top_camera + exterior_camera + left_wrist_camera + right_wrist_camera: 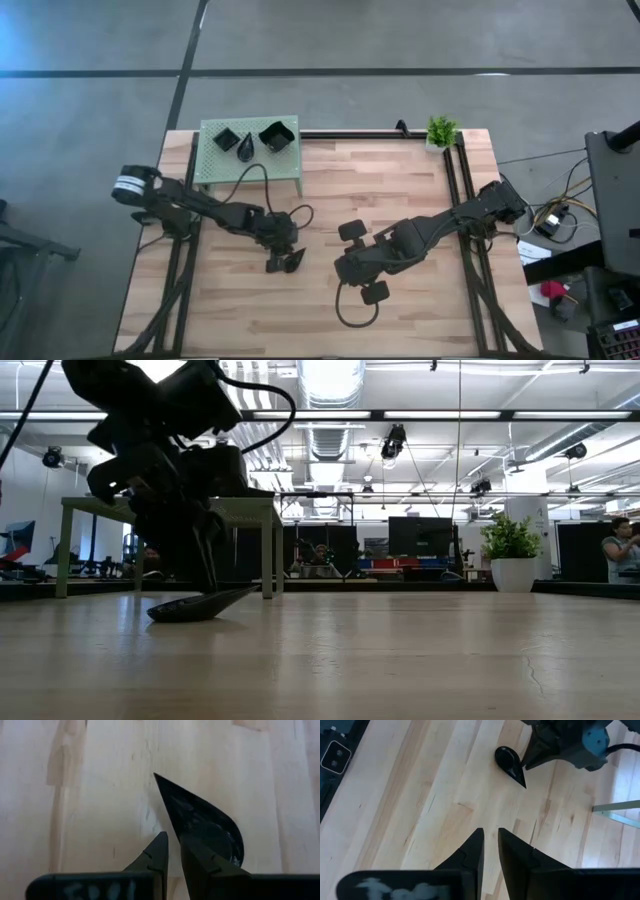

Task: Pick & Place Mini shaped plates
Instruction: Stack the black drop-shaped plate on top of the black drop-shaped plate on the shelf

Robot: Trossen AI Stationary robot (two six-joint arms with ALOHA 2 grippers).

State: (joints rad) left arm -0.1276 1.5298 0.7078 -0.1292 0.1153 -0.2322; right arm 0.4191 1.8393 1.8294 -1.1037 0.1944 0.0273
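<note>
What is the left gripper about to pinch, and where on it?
The left gripper is about to pinch a teardrop-shaped mini plate by the rim at its rounded end, with the pointed tip facing away. The right gripper holds nothing.

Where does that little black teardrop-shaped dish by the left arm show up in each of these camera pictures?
High view: the teardrop dish lies left of centre on the wooden table, under the left gripper.
Low view: at left, tilted, one end raised.
Left wrist view: centre-right, its rim between the fingers.
Right wrist view: upper centre.
Shared landmark: the green stand, in the high, low and right wrist views.
</note>
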